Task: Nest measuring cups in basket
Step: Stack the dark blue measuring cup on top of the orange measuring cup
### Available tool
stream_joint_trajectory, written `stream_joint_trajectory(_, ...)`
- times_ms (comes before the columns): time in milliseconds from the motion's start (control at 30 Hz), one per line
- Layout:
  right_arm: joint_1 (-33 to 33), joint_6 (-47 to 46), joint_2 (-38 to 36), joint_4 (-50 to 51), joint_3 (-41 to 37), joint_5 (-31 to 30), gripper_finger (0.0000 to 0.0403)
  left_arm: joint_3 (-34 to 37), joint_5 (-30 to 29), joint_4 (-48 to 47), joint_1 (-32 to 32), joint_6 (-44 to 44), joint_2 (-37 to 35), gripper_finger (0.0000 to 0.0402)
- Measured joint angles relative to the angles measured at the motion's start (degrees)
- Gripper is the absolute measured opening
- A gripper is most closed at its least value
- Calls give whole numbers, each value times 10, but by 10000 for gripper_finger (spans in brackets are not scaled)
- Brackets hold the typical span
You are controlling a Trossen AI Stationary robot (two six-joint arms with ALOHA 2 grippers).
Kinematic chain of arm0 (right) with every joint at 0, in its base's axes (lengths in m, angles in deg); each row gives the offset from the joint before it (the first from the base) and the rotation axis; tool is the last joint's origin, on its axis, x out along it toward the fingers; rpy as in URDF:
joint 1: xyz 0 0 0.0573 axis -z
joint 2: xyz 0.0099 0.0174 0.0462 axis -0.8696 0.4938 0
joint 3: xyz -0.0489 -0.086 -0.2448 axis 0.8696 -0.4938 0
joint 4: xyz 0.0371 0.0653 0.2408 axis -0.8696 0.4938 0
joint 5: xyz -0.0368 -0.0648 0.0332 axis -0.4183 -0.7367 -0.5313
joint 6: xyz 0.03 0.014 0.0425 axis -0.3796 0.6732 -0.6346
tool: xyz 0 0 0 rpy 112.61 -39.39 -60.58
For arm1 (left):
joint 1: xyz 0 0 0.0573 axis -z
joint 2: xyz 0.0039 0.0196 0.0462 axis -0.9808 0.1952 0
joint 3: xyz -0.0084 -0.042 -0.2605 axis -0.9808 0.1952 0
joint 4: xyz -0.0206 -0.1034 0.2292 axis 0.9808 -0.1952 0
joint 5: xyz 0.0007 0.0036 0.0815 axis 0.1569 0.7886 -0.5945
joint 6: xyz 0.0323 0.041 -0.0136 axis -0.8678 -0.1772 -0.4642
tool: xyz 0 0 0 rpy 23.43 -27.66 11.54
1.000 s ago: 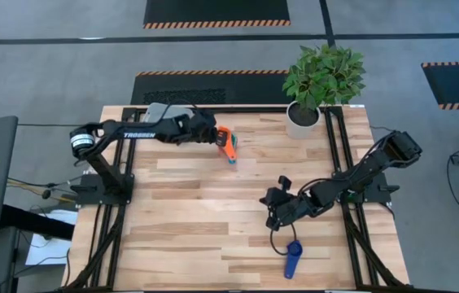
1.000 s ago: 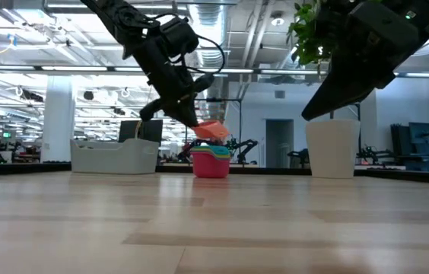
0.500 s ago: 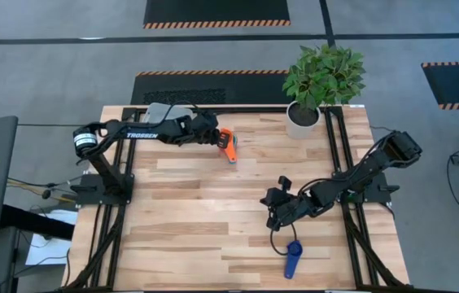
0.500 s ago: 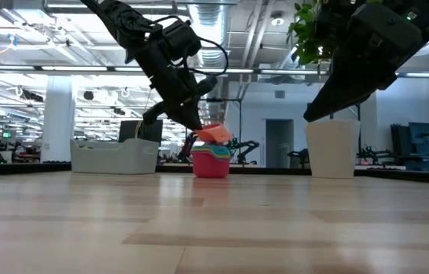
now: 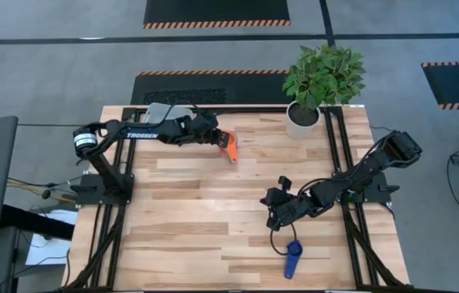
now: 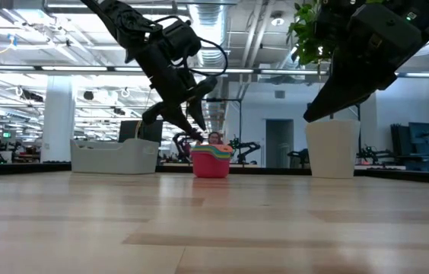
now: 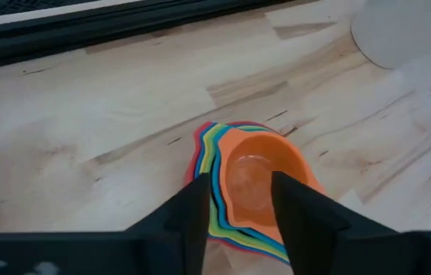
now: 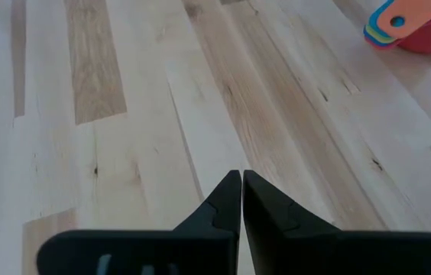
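Note:
A stack of nested measuring cups (image 5: 230, 150) stands on the table toward the far edge, red on the outside (image 6: 211, 165) and orange innermost (image 7: 257, 176). My left gripper (image 7: 238, 202) hangs open just over the stack's left side, a finger on either side of the orange cup's near part, slightly above it in the low view (image 6: 197, 129). A dark blue cup (image 5: 293, 259) lies alone near the front edge. The basket (image 6: 115, 156) sits at the far left, partly under my left arm. My right gripper (image 5: 274, 213) hovers shut right of centre.
A white pot with a green plant (image 5: 303, 118) stands at the far right corner, right of the stack. Bare wood lies between the stack and my right gripper. The dark blue cup lies just in front of my right gripper.
My left gripper has lowered the orange cup onto the stack and then opened, letting go. The orange cup, earlier tilted above the stack, now sits nested in it.

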Motion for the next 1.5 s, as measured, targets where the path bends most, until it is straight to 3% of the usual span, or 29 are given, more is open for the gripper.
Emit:
stream_joint_trajectory(167,4,-1,0,0,0,0,37,0,-36,13,32,-37,0,148)
stream_joint_trajectory(600,-26,-97,0,11,0,57,37,0,-128,190,165,-188,0,133)
stream_joint_trajectory(967,-132,-332,0,112,0,67,37,48,-101,425,250,-334,-1,132)
stream_joint_trajectory(1300,-197,-506,0,131,0,77,39,120,-59,636,269,-416,-1,132)
stream_joint_trajectory(1500,-217,-585,0,131,0,82,71,119,-35,722,264,-472,-1,132)
